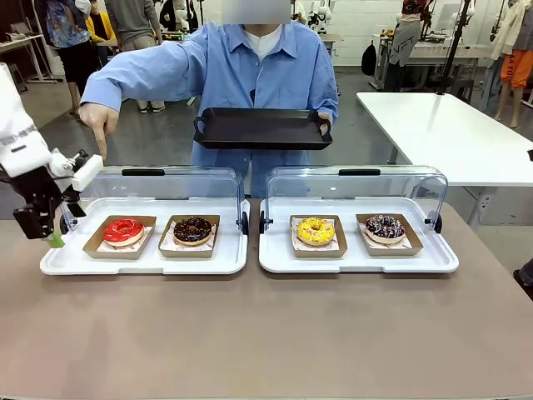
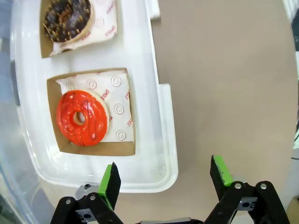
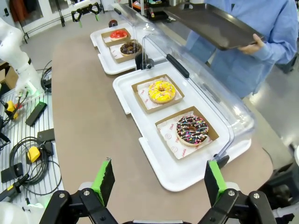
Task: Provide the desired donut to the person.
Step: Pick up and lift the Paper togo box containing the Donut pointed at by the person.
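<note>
We find the left fingers (image 2: 110,181) spread wide and empty, poised over a corner of the left white tray (image 2: 164,130). The red donut (image 2: 83,117) lies near them in its cardboard holder (image 2: 122,148) on that tray. The right fingers (image 3: 103,179) are likewise apart and hold nothing, above the table (image 3: 88,107). The person (image 1: 258,71) points one hand (image 1: 100,125) down toward the red donut. The other hand (image 1: 325,123) holds a black tray (image 1: 262,129).
</note>
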{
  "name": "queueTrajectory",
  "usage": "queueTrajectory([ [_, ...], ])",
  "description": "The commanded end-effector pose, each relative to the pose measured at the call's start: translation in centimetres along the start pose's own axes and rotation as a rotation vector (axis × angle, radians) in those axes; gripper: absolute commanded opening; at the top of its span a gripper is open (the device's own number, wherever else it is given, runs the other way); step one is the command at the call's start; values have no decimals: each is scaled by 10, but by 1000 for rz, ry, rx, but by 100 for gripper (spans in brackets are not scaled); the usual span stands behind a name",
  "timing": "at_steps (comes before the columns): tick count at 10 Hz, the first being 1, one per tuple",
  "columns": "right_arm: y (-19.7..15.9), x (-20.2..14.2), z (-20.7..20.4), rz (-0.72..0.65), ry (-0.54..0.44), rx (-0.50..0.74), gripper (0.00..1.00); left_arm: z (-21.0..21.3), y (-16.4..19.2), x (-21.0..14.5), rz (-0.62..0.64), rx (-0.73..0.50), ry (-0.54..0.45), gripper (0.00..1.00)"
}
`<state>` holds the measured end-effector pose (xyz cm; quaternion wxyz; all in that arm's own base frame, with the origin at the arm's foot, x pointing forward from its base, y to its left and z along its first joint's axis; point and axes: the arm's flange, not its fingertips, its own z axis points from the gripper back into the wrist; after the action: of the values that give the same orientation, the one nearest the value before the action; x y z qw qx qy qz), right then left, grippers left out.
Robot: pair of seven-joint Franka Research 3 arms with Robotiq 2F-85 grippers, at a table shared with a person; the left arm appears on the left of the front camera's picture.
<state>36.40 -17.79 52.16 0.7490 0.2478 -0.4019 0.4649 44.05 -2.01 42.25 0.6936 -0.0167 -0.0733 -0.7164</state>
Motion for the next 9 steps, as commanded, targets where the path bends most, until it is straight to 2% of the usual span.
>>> queueTrajectory([
  [1,-1,-1,-1,0,-14,3,100,-21,2,-3,22,28,58,100],
  [5,-1,-1,-1,0,-14,3,100,-51,8,-5,11,16,36,100],
  [7,-1,-1,-1,0,-14,3,100,-46,10,-9,18,23,4,100],
  [9,-1,-1,-1,0,-14,3,100,-50,7,-7,2,3,41,100],
])
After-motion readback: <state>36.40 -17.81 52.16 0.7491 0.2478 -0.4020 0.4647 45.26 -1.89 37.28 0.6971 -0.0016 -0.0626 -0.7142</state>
